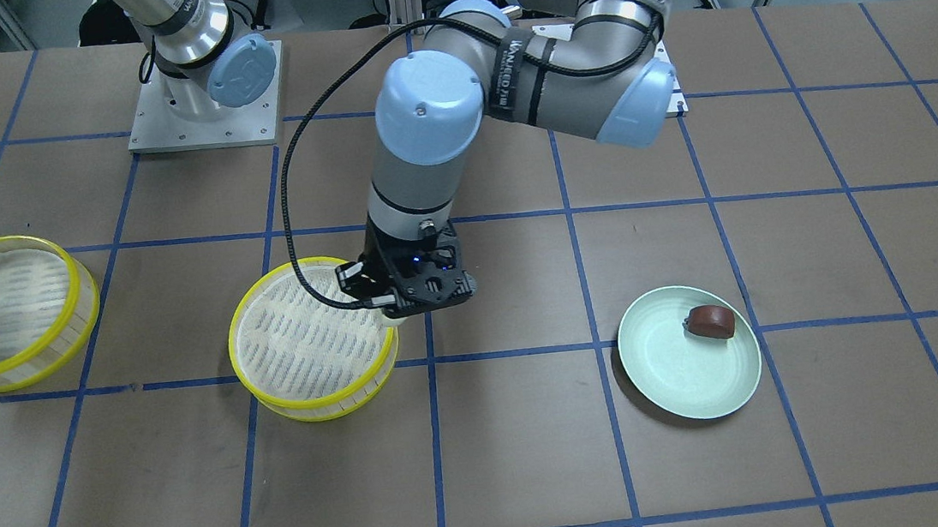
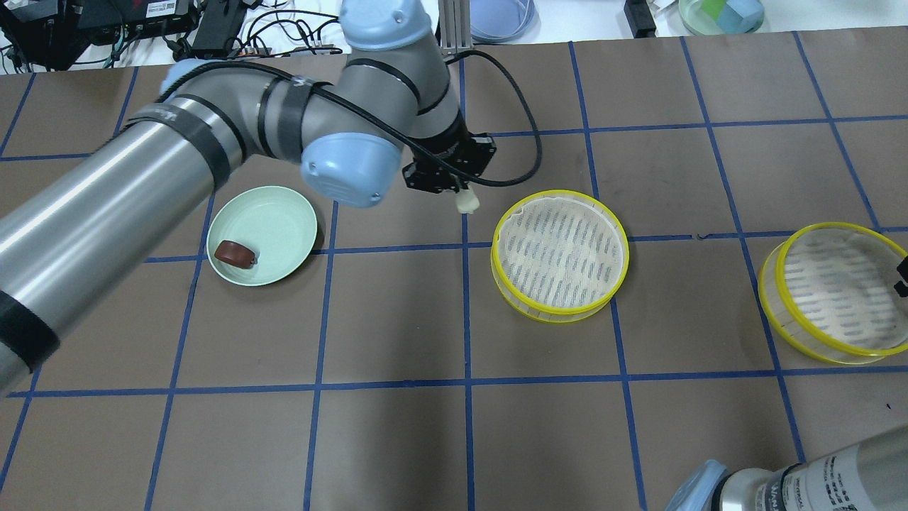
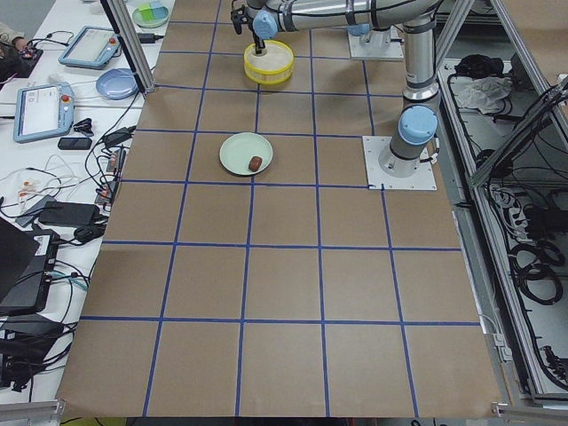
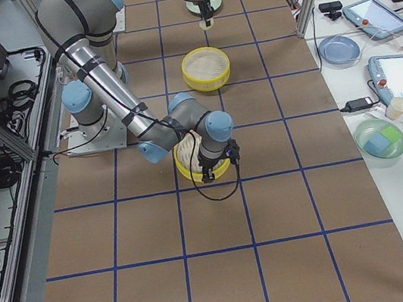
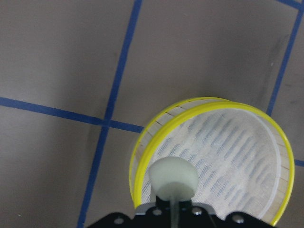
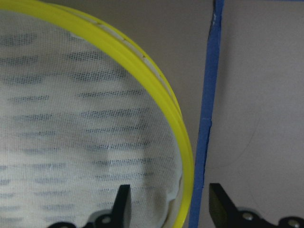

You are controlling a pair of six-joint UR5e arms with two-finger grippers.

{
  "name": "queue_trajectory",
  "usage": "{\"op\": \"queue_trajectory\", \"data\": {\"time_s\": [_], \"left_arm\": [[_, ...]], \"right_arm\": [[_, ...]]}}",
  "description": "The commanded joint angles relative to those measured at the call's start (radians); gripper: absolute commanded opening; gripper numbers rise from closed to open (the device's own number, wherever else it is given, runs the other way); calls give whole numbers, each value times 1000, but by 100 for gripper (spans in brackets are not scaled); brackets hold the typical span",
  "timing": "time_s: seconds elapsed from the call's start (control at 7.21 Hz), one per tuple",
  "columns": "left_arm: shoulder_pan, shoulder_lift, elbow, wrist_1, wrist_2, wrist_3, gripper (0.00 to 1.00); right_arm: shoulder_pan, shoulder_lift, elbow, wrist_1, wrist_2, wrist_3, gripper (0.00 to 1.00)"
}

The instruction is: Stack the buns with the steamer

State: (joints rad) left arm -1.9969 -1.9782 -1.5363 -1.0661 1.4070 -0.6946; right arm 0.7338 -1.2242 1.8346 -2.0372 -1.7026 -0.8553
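My left gripper (image 2: 462, 197) is shut on the pale cream bun (image 2: 467, 204) and holds it above the table, just beside the middle steamer tray (image 2: 560, 254). In the left wrist view the cream bun (image 5: 173, 177) hangs over that tray's yellow rim (image 5: 142, 152). The dark brown bun (image 2: 235, 254) lies on the pale green plate (image 2: 280, 216). The second steamer tray (image 2: 837, 291) sits at the right. My right gripper (image 6: 171, 206) is open, with one finger (image 6: 122, 204) inside its yellow rim (image 6: 183, 142) and one outside.
Blue tape lines grid the brown table. A black cable (image 2: 525, 142) loops off my left wrist above the middle tray. A blue dish (image 2: 500, 14) and a green container (image 2: 720, 14) stand beyond the table's far edge.
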Motion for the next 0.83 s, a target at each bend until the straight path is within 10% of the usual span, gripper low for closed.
{"op": "queue_trajectory", "data": {"time_s": [0.0,0.14,0.28,0.69], "left_arm": [[-88,-77,1,61,-2,-84,0],[-91,-96,1,78,-2,-74,24],[-91,-99,1,78,3,-71,80],[-91,-99,1,80,4,-80,93]], "right_arm": [[-1,2,0,-3,3,-1,2],[-1,2,-1,-3,3,-1,1],[-1,-3,-1,-1,4,-1,0],[6,-52,-37,26,8,1,0]]}}
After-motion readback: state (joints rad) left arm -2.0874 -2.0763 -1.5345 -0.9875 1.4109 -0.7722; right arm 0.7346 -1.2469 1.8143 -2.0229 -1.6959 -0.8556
